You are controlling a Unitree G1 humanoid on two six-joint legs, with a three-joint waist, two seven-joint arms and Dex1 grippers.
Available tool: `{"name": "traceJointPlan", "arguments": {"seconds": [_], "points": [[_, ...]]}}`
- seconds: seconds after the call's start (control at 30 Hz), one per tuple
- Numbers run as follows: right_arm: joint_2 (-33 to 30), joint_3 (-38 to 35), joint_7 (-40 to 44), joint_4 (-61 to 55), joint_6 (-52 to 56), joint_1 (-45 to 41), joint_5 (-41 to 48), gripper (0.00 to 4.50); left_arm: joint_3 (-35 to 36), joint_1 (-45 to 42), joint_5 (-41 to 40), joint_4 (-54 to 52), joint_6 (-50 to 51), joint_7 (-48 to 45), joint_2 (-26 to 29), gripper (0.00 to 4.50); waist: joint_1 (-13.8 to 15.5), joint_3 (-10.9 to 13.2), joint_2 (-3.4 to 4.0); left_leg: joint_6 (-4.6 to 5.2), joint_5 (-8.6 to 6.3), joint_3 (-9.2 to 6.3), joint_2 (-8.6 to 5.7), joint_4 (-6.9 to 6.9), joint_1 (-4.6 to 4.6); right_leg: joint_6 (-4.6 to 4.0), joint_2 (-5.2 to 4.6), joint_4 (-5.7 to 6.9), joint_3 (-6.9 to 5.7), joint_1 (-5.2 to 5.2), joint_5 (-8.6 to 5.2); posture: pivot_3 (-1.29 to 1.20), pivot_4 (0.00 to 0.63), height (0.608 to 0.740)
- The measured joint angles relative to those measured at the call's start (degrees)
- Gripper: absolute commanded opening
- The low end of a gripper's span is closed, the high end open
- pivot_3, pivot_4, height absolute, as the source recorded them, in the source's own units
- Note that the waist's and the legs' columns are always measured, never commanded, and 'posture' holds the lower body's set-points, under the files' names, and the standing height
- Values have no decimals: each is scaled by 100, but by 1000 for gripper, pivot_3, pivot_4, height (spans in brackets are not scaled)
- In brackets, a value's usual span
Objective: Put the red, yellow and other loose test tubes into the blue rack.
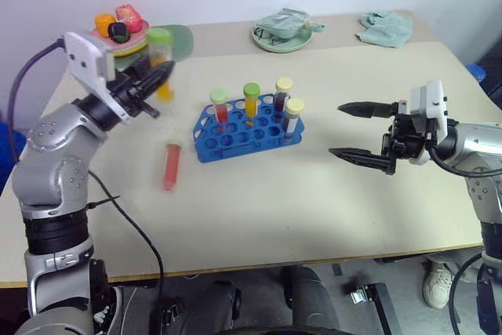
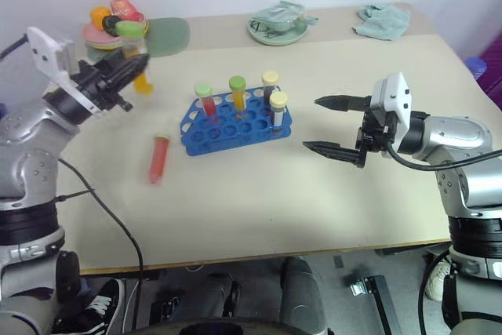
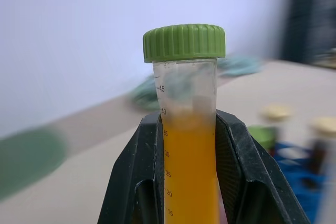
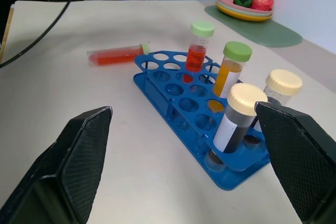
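Fingers (image 3: 131, 182) of our left gripper (image 1: 153, 78) are clamped on either side of a yellow-orange test tube (image 3: 190, 145), which stands upright between them with its green cap well above the tips. We hold this tube up in the air over the left part of the table (image 1: 314, 194), off to the left of the blue rack (image 1: 247, 127) and in front of a plate of toy food (image 1: 118, 29) that sits on a green mat (image 1: 184, 37).

Our right gripper (image 1: 362, 132) hangs spread wide with nothing between its fingers (image 4: 73, 166); it points toward the rack from the right and stays clear of it.

We see four tubes standing upright in the rack: a red tube with a green cap (image 1: 220, 107), a yellow-orange tube with a green cap (image 1: 251, 101), and two dark tubes with pale yellow caps (image 1: 292, 117), the pale-capped pair at the rack's right end.

We also see a loose red test tube (image 1: 170, 165) lying on its side on the table, just to the left of the rack and not touching it.

At the far edge of the table sit a pale green dish with a crumpled item (image 1: 285, 30) and a light green cloth (image 1: 386, 27).
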Motion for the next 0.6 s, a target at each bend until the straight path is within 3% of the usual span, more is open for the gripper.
{"name": "traceJointPlan", "arguments": {"seconds": [0.3, 0.6], "points": [[-180, -172, -83, -70, 77, 165, 16, 4500, -1384, 117, 891, 831, -1808, -629, -720, 720, 128, -1, 0, 1, 0, 3, -1, 2, 0, -2, 0, -4, 0, 3, 2, 0, 150, 740], [-268, -476, -224, -365, 293, 422, 84, 4500, -1956, 38, 1554, 1813, -3023, -373, -1624, 720, 122, -3, 0, 1, 0, 7, 1, 3, 4, -3, 1, -7, 1, 7, 4, 0, 150, 740]]}}
